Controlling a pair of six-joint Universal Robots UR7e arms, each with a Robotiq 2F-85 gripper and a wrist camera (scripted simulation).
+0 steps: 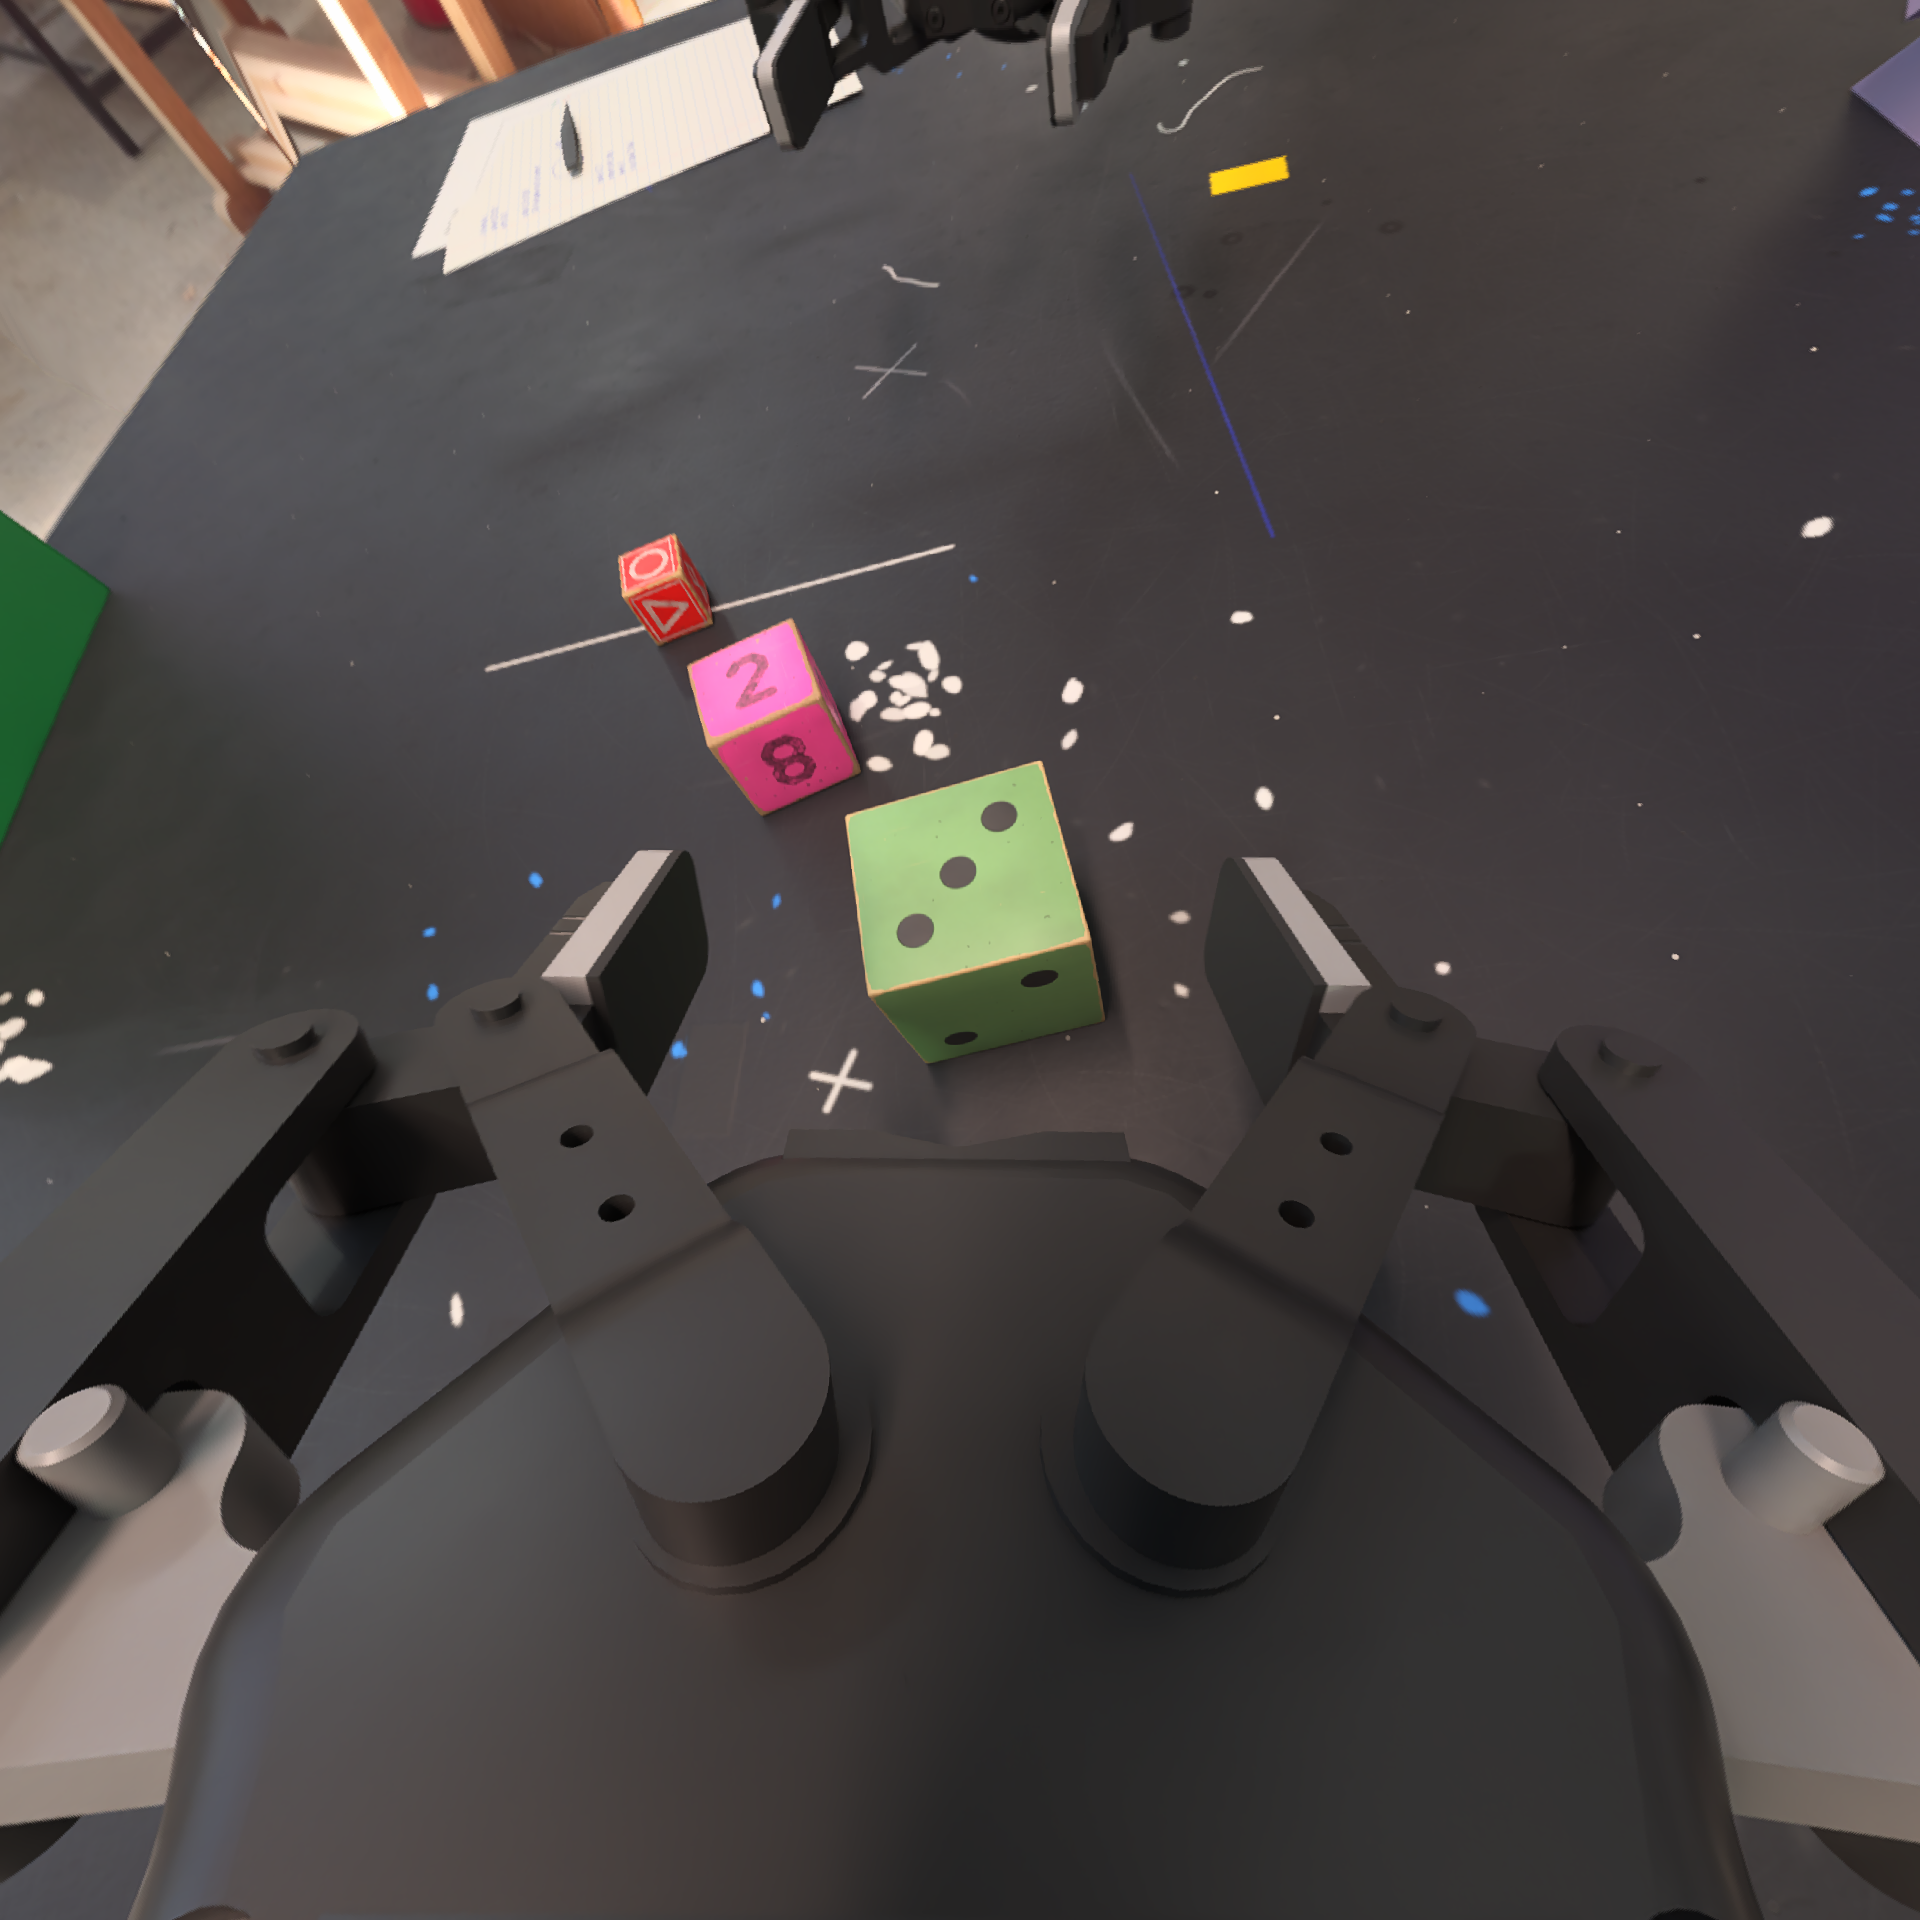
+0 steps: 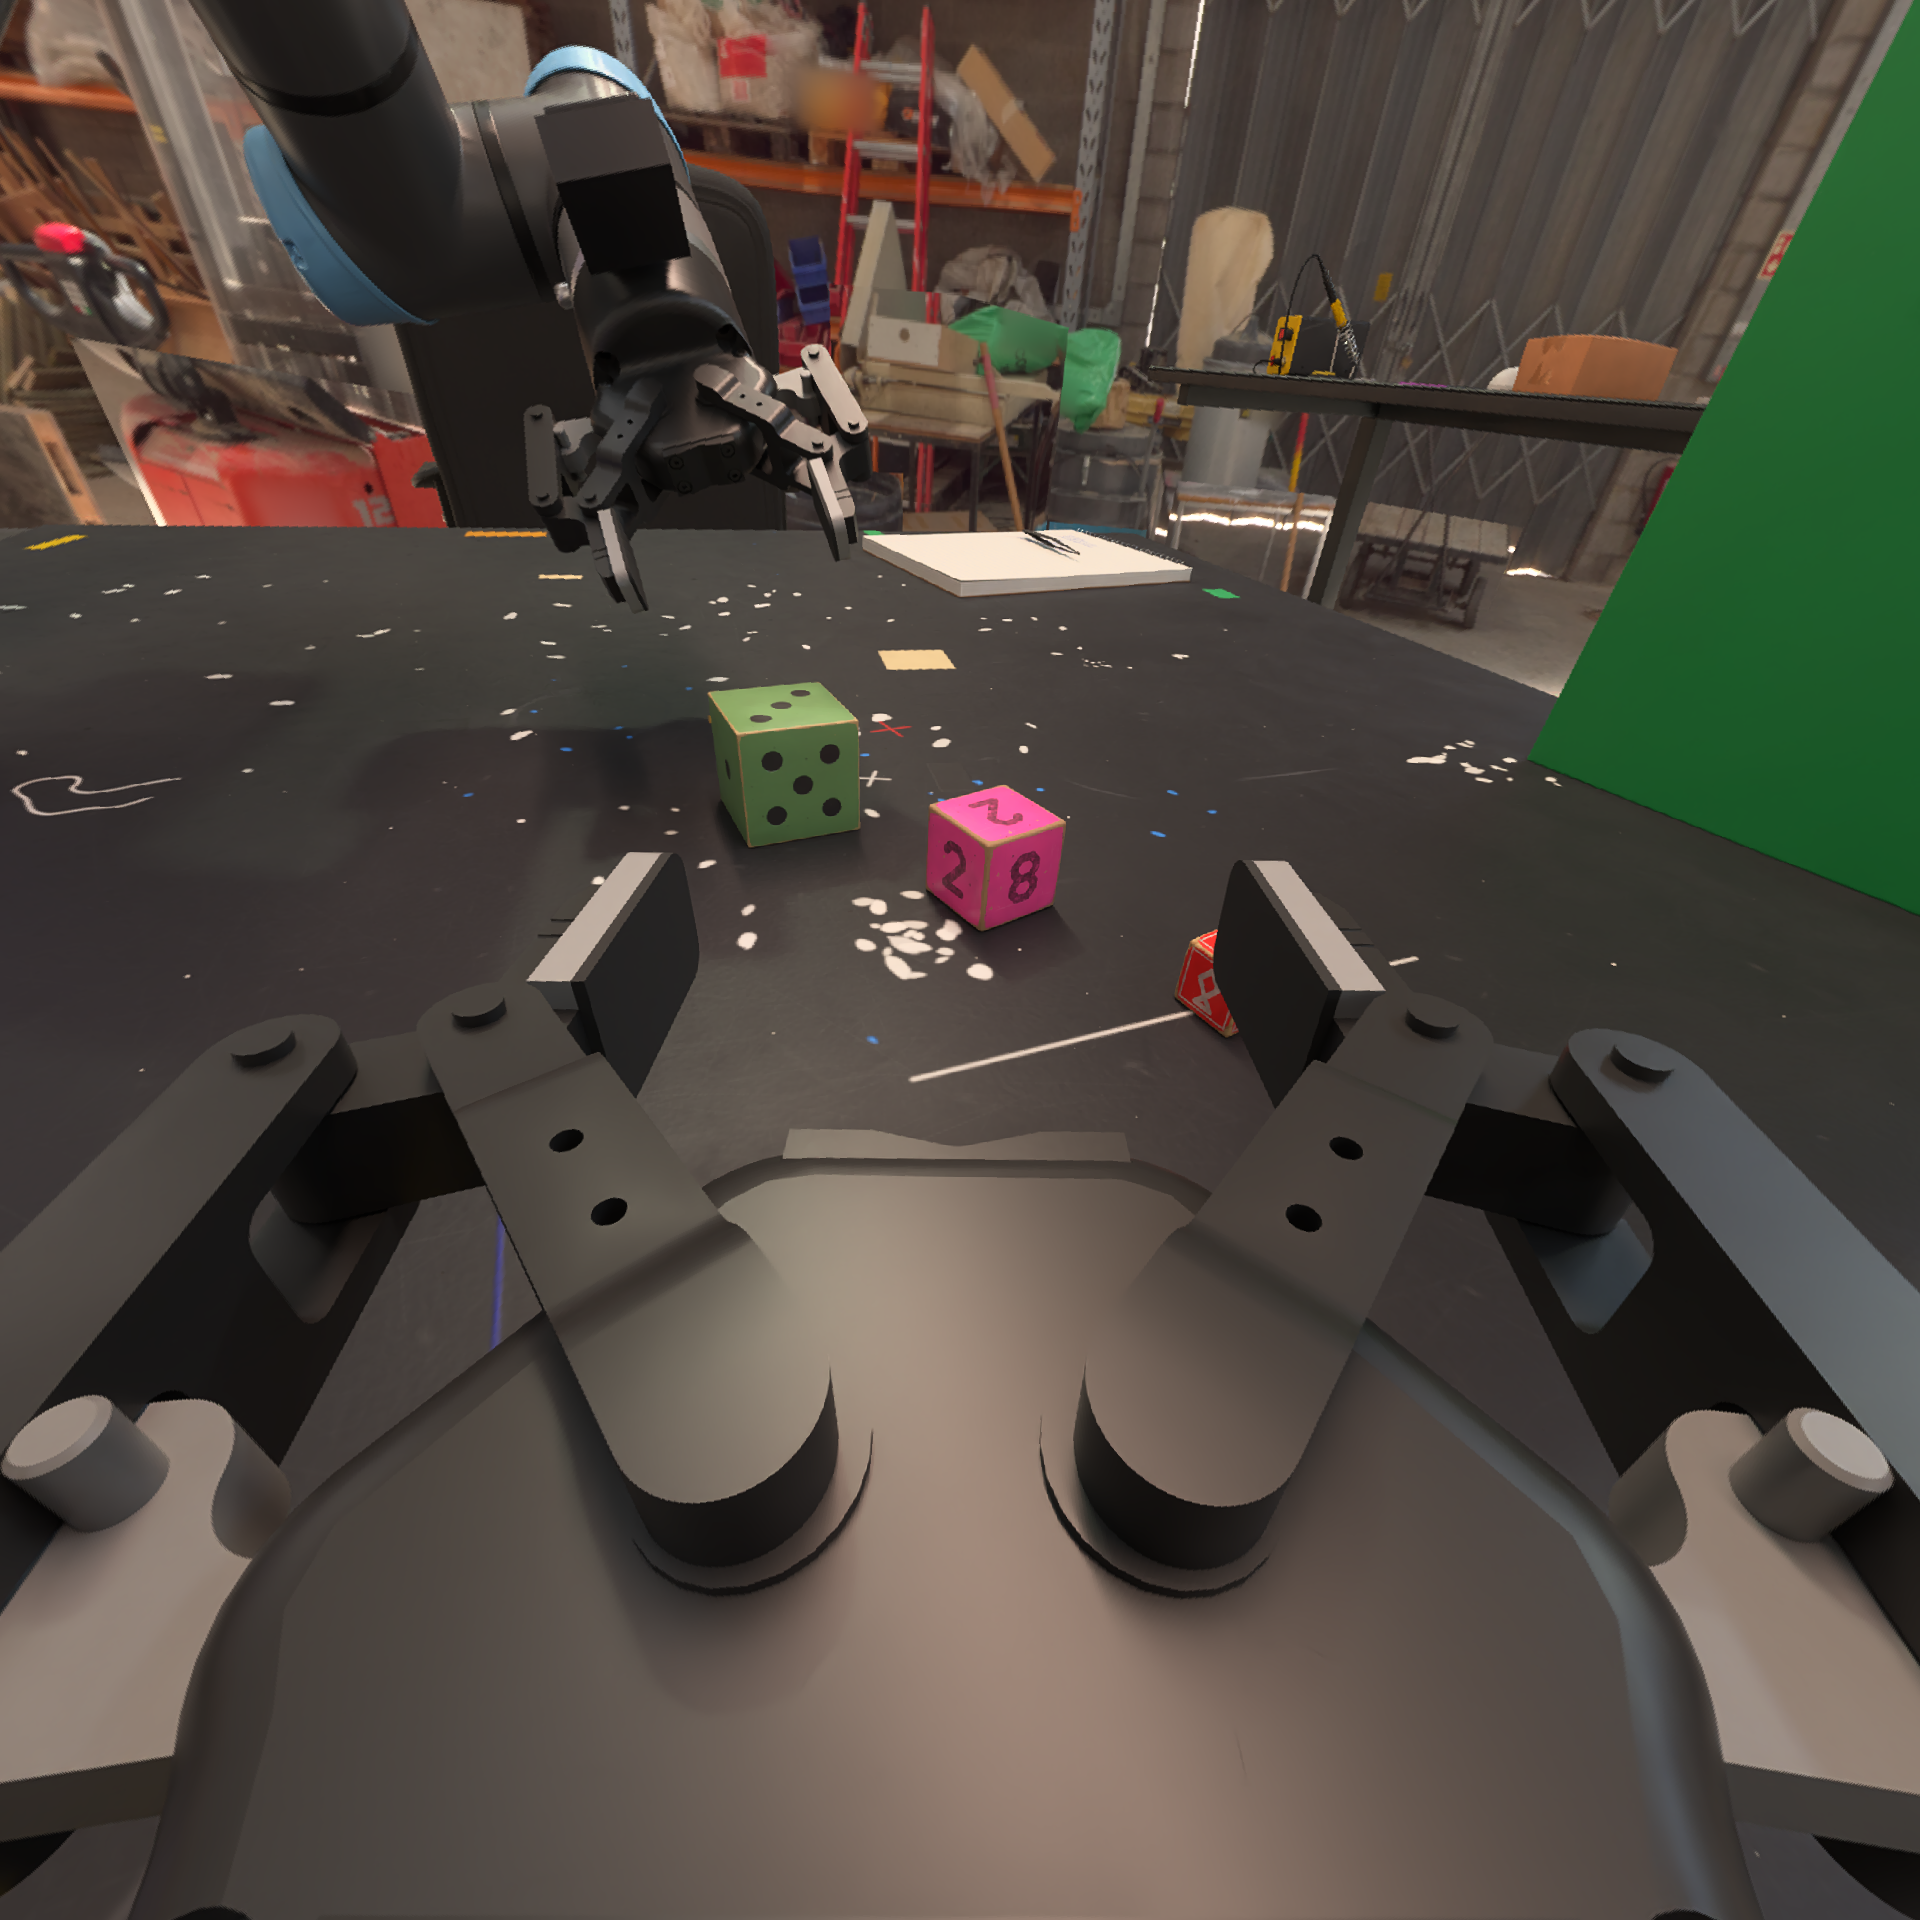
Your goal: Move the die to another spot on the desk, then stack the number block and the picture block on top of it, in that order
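Observation:
A green die (image 1: pixel 971 909) with black dots sits on the dark desk, between and just beyond my open left gripper (image 1: pixel 956 935). A pink number block (image 1: pixel 774 717) stands behind it to the left, and a small red picture block (image 1: pixel 665 587) farther back. In the right wrist view the die (image 2: pixel 787 764) is at centre, the pink block (image 2: pixel 995 857) to its right, and the red block (image 2: pixel 1203 982) is partly hidden by a finger of my open, empty right gripper (image 2: pixel 956 935). The left gripper (image 2: pixel 727 551) hovers above and behind the die there. The right gripper (image 1: pixel 925 83) shows at the top of the left wrist view.
A white paper pad (image 1: pixel 592 166) with a pen lies at the far desk edge; another shows in the right wrist view (image 2: pixel 1023 561). A green panel (image 2: pixel 1766 520) stands at the desk's side. A yellow tape mark (image 1: pixel 1247 175) and white paint flecks dot the desk (image 1: pixel 1455 675).

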